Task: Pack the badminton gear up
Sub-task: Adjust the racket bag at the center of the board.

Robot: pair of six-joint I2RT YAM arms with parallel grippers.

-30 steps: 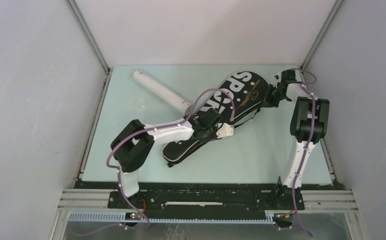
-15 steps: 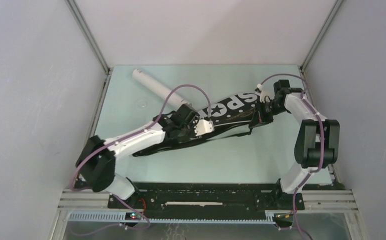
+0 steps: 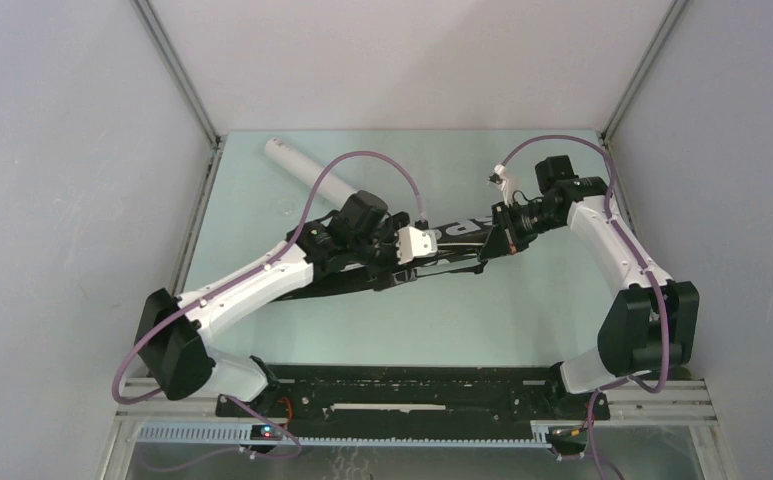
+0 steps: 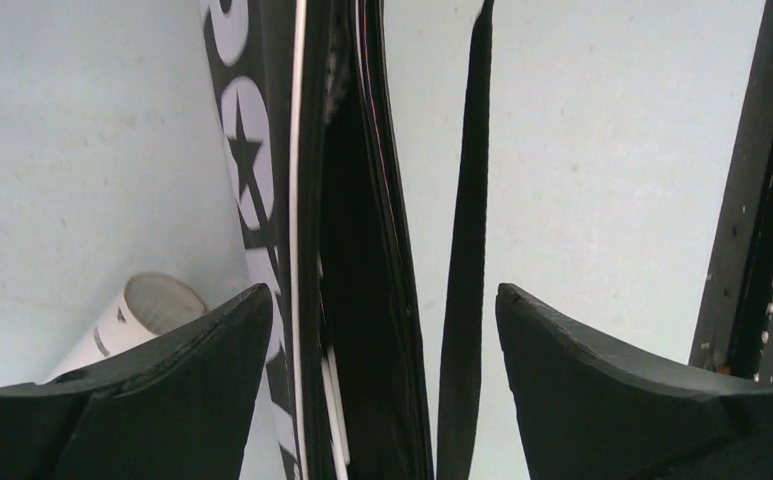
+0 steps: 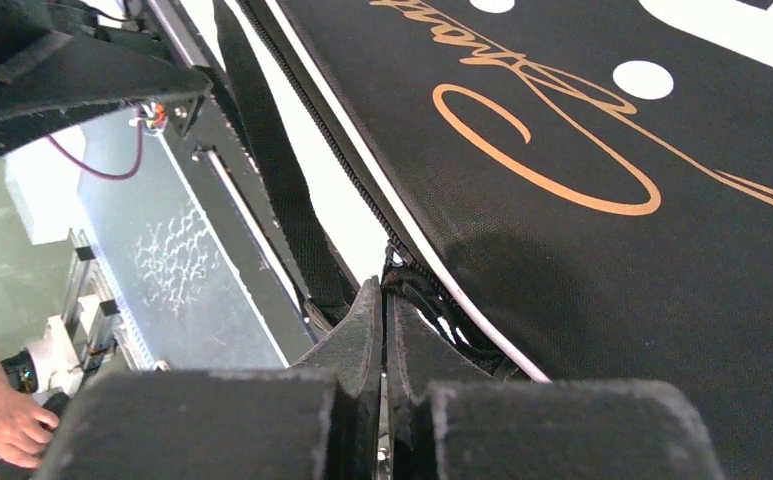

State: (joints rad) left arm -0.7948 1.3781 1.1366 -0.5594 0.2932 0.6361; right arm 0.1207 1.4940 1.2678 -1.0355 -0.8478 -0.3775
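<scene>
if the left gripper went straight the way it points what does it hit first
Most likely the bag, standing on edge inside the open left gripper; depth is unclear.

Pale green worktop (image 3: 522,310) across middle, faint ring mark (image 3: 285,208) toward far-left corner. White panels (image 3: 402,60) box it in on three sides. Grey metal posts (image 3: 177,70) rise at far corners. Black rail (image 3: 412,395) along near edge, slotted white strip (image 3: 402,434) just below. Left wrist view: same rail at right margin, speckled.
</scene>
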